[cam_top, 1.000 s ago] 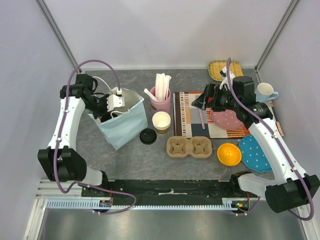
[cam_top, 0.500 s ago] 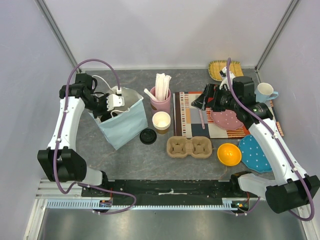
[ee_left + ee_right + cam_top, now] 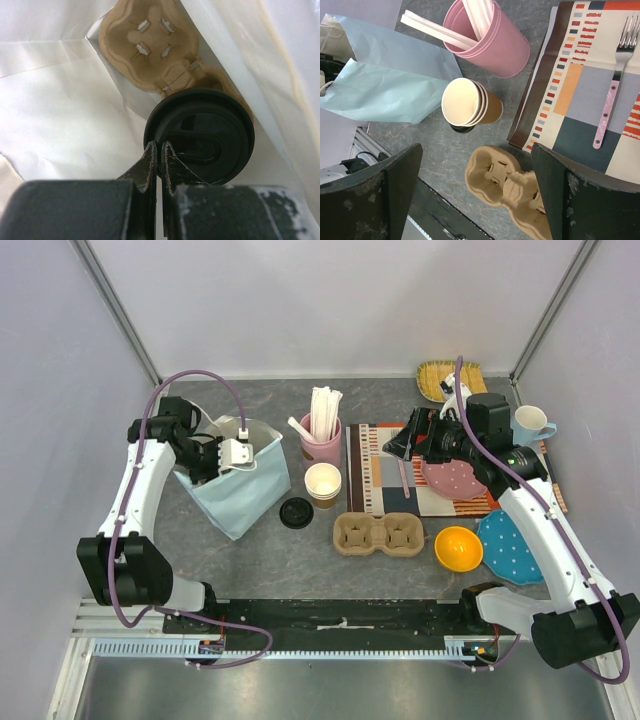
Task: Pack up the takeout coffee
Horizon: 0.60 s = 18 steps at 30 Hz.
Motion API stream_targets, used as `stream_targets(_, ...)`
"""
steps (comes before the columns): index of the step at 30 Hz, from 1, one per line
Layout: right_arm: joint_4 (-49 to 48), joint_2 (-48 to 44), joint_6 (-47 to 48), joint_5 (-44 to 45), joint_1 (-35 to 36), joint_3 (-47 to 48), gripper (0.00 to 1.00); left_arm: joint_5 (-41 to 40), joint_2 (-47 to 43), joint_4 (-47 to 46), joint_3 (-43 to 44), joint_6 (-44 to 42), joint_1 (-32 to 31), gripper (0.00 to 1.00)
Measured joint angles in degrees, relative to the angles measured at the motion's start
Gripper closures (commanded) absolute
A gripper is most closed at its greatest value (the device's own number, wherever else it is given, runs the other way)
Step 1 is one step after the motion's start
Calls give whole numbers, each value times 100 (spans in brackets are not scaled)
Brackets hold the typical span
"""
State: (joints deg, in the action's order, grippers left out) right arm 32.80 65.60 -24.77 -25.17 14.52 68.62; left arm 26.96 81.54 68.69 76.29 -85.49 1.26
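Takeout coffee (image 3: 200, 132): the paper wall is concealed beneath its own black top.
Left end effector (image 3: 159, 145): concealed within the blue bag (image 3: 245, 502) in the top view; a grip on the cup's rim cannot be established.
Bagged carrier (image 3: 145, 45): partly covered by the cup.
Tabletop carrier (image 3: 492, 172): cropped by the lower edge, right wrist view.
Pink plate (image 3: 455, 481): partly masked by the right arm (image 3: 530, 510).

White arm links (image 3: 133, 490), black joints — purple cables (image 3: 195, 373) — scuffed black tool fingers (image 3: 370, 190).
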Motion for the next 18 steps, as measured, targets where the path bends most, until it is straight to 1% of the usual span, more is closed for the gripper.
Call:
stream_targets(1,0,0,0,0,0,0,2,2,0,0,0,2,0,98)
stream_targets(3,0,0,0,0,0,0,2,4,0,2,4,2,0,94)
stream_targets(4,0,0,0,0,0,0,1,4,0,2,4,2,0,90)
stream_targets(6,-2,-2,0,0,0,0,2,2,0,4,7,2,0,85)
stream_targets(7,0,-2,0,0,0,0,2,0,0,7,11,9,0,80)
stream_targets(10,0,-2,-2,0,0,0,2,0,0,22,70,26,0,73)
stream_targets(13,0,-2,0,0,0,0,2,7,0,22,153,46,-7,69)
stream_targets(18,0,-2,0,0,0,0,2,13,0,66,254,52,-7,67)
